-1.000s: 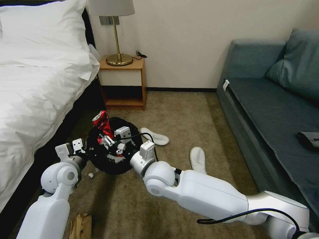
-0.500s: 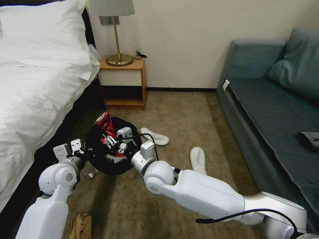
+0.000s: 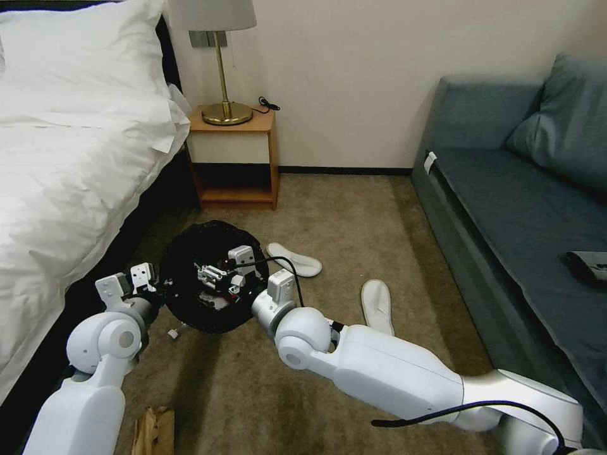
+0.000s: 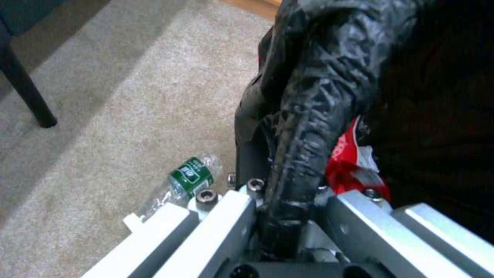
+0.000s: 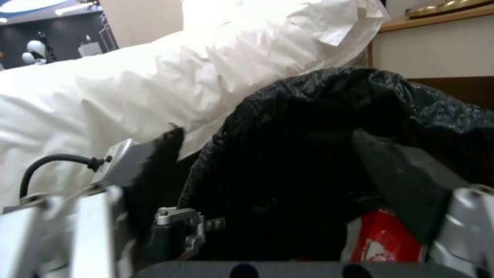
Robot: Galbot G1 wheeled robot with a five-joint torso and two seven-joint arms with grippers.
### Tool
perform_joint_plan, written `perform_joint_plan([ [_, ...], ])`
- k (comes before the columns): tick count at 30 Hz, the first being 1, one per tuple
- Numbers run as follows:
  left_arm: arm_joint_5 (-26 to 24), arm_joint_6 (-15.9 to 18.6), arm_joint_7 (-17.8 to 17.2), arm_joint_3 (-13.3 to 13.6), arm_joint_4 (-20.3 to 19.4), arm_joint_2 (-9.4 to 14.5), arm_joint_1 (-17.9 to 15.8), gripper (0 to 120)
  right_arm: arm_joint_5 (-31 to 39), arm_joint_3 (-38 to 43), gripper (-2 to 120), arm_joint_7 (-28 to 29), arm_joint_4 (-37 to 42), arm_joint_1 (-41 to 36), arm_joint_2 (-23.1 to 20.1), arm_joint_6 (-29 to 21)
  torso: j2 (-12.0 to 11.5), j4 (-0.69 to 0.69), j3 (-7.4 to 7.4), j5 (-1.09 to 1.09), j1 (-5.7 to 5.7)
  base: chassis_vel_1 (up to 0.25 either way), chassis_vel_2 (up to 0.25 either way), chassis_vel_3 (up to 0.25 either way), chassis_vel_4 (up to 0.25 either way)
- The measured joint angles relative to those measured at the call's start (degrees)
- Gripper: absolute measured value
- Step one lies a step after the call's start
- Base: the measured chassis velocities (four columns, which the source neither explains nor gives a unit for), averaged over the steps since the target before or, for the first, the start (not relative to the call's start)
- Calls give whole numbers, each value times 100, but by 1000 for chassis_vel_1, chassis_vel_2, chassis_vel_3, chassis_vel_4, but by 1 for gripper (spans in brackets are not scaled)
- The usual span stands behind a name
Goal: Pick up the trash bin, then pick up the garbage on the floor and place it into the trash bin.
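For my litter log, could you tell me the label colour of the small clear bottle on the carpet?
Green, on the small clear plastic bottle; clearest in the left wrist view.

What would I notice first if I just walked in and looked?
Two big white robot arms reach over a black-lined trash bin on the carpet beside the bed. The left hand pinches the bin's rim, and the right hand is over its opening. Two white slippers lie just beyond.

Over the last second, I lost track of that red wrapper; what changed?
The crinkled red wrapper that stuck up above the rim a second ago now lies down inside the black-bag-lined trash bin. The right gripper sank lower into the bin, jaws open. The left gripper kept its clamp on the rim. The white slippers stayed put.
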Motion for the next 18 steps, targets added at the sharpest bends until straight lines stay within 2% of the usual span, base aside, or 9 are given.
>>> perform_joint_plan([
  [4, -2, 0, -3, -15, -8, 1, 21, 0, 13, -23, 99, -2, 0, 44, -8, 3, 0, 0, 0, 0, 0, 0, 0, 0, 0],
  [13, 30, 0, -25, 3, 46, 17, 20, 0, 86, -77, 100, 3, 81, 327, -51, 9, 0, 0, 0, 0, 0, 0, 0, 0, 0],
  [18, 155, 0, -25, 86, 179, 6, 15, 0, 327, -221, 100, 174, 282, 989, -116, -26, 0, 0, 0, 0, 0, 0, 0, 0, 0],
])
